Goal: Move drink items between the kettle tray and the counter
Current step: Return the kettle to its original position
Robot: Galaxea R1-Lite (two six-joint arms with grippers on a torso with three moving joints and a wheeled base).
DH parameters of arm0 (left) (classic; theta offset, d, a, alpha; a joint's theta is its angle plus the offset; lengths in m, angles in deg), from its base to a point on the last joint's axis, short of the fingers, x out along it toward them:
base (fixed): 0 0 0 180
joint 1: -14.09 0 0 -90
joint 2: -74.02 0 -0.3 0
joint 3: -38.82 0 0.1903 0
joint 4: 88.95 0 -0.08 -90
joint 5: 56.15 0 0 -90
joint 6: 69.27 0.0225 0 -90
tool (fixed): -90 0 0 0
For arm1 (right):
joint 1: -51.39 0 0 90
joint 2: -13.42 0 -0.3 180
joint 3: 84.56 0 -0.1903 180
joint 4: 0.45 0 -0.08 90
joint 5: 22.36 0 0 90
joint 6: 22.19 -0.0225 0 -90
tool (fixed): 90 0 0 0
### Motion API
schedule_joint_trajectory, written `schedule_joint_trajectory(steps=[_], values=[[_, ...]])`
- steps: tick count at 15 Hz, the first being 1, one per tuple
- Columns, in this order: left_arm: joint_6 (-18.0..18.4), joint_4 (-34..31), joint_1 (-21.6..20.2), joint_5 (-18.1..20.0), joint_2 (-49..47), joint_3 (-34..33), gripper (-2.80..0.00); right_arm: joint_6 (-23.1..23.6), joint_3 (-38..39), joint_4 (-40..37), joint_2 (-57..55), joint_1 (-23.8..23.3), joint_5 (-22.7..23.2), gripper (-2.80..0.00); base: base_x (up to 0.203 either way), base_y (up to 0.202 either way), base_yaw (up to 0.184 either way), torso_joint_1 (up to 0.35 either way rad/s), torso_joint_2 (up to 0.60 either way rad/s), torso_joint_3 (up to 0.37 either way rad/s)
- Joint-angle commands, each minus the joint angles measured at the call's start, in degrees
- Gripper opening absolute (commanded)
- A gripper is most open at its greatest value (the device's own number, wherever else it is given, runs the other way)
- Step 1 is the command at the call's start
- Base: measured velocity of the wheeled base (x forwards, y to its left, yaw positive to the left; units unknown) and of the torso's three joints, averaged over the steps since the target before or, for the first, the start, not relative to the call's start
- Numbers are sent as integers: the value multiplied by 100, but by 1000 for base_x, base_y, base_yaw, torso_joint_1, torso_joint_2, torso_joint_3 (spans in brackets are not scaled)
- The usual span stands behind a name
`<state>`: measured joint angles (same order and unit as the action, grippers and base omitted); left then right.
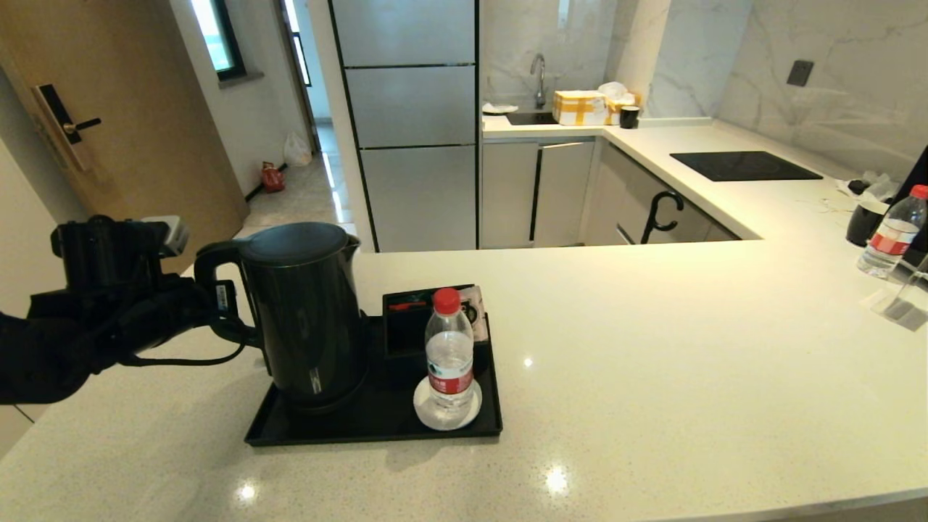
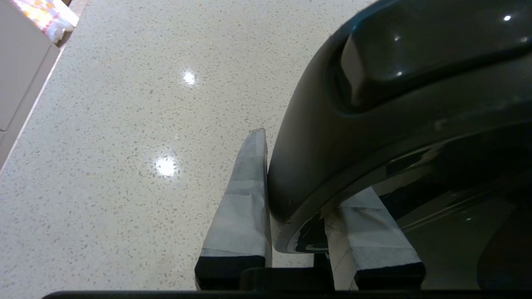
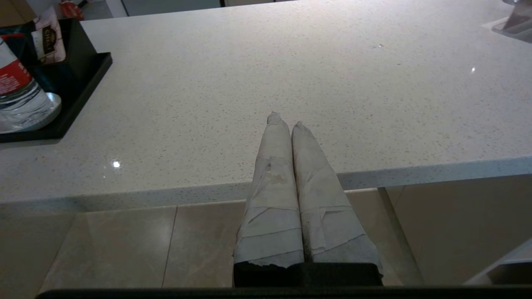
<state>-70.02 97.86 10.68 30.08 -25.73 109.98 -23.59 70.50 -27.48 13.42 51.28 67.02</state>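
Note:
The tall black kettle [image 1: 304,312] stands at the left end of the black kettle tray [image 1: 377,429], hiding the round base. My left gripper [image 1: 217,313] is shut on the kettle's loop handle [image 2: 299,174], one taped finger [image 2: 245,199] on each side of it. The red-capped water bottle [image 1: 449,355] stands upright on the white coaster [image 1: 426,415]. The pinkish tea sachet [image 1: 477,308] leans in the divided box [image 1: 413,319]. My right gripper [image 3: 286,120] is shut and empty, low at the counter's [image 1: 652,362] front edge, right of the tray [image 3: 83,87].
A second red-capped bottle [image 1: 890,232], a black cup [image 1: 864,223] and a clear stand [image 1: 902,304] sit at the far right. The black glass hob [image 1: 743,165] lies on the back leg of the counter. A yellow box [image 1: 580,107] is by the sink.

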Motion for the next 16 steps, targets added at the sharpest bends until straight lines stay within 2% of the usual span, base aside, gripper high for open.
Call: schedule_joint_trajectory(steps=[1, 3, 16], values=[[-5, 14, 16, -1, 26, -16, -280, 0, -1, -3, -9, 2, 1, -280, 0, 0, 0, 0, 0, 0], [3, 6, 16, 24, 229, -322, -280, 0, -1, -3, -9, 2, 1, -280, 0, 0, 0, 0, 0, 0], [171, -3, -37, 8, 263, -631, -280, 0, -1, -3, -9, 2, 1, -280, 0, 0, 0, 0, 0, 0]])
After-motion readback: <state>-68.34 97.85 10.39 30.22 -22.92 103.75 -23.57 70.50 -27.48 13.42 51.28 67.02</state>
